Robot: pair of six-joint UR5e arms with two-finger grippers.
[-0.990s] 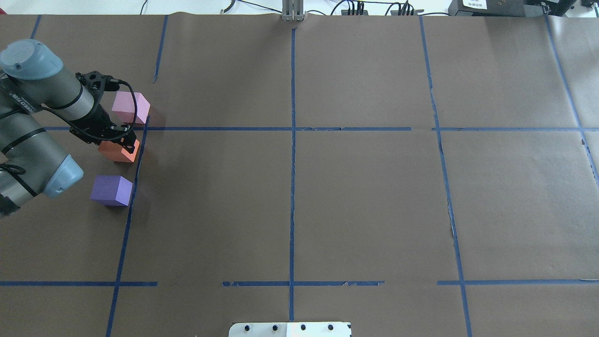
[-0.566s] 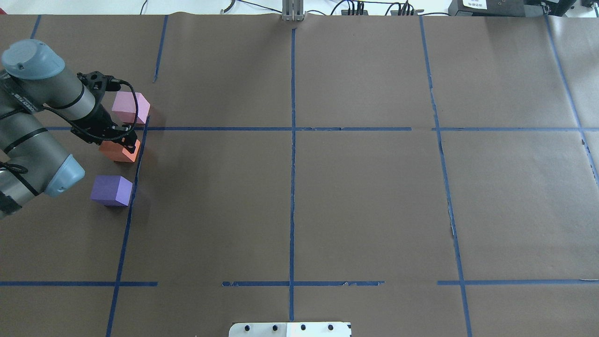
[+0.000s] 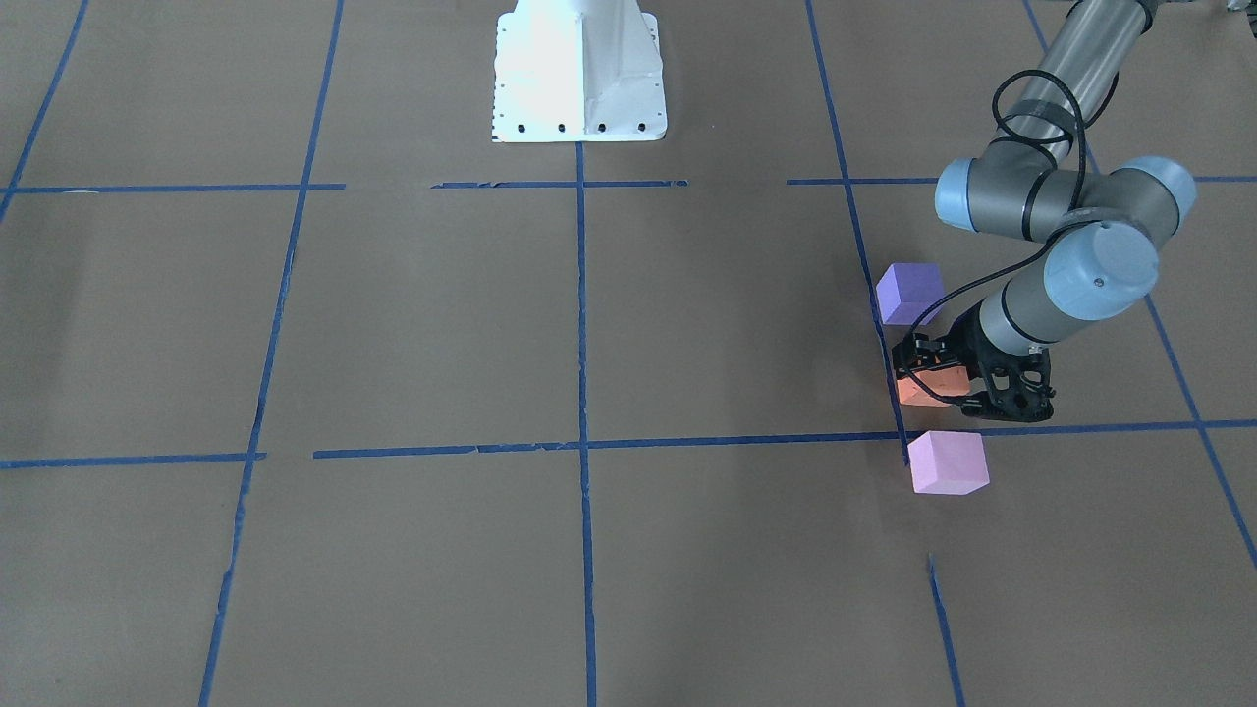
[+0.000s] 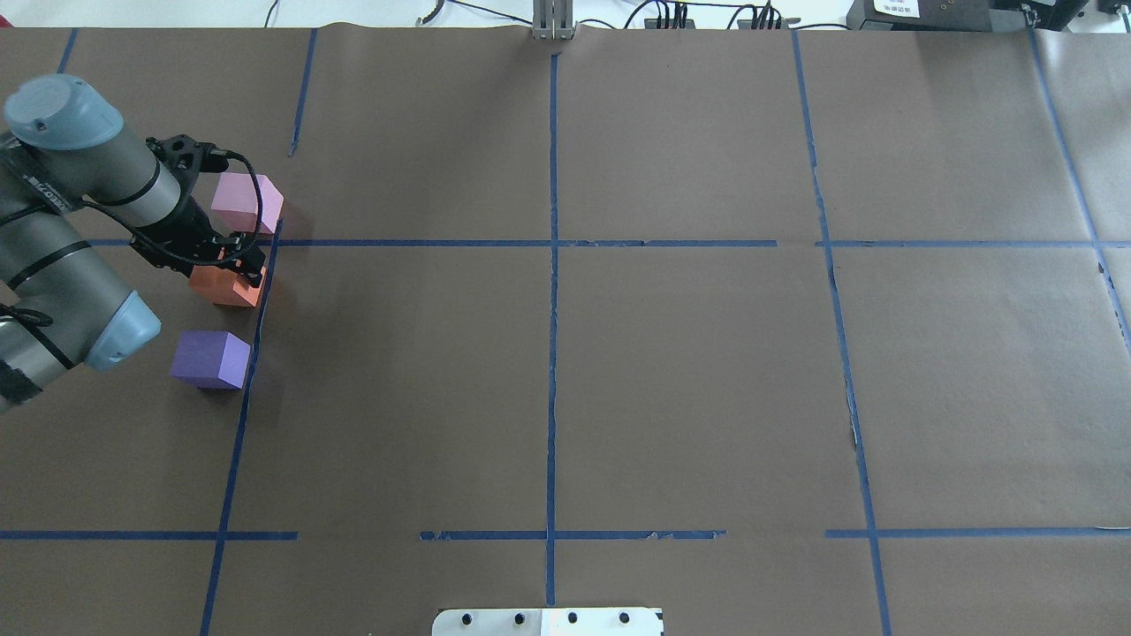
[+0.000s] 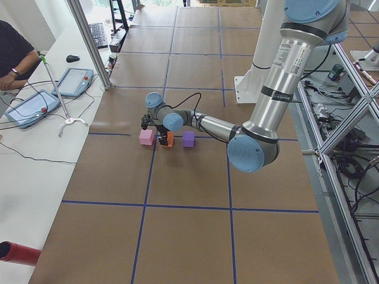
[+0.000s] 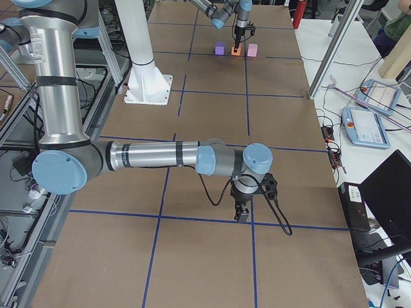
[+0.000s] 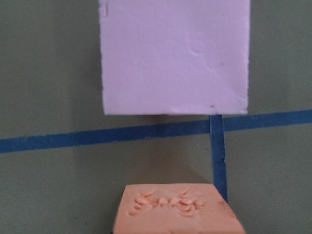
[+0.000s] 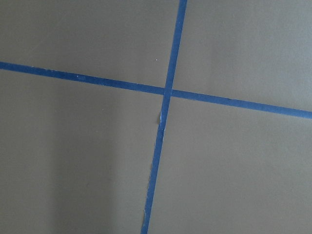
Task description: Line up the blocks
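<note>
The three blocks stand in a row beside a blue tape line at the table's left end. They are the pink-lilac block, the orange block and the violet-blue block. My left gripper is open, its fingers spread wider than the orange block and just over it. The left wrist view shows the dented top of the orange block and the pink-lilac block beyond it. My right gripper hangs low over bare paper far from the blocks. I cannot tell whether it is open or shut.
Brown paper with a blue tape grid covers the table. The white robot base is at the near middle edge. A metal post stands at the far edge. A side bench holds teach pendants, and a person sits beside it.
My left gripper has opened wider. The three blocks have stayed in place.
</note>
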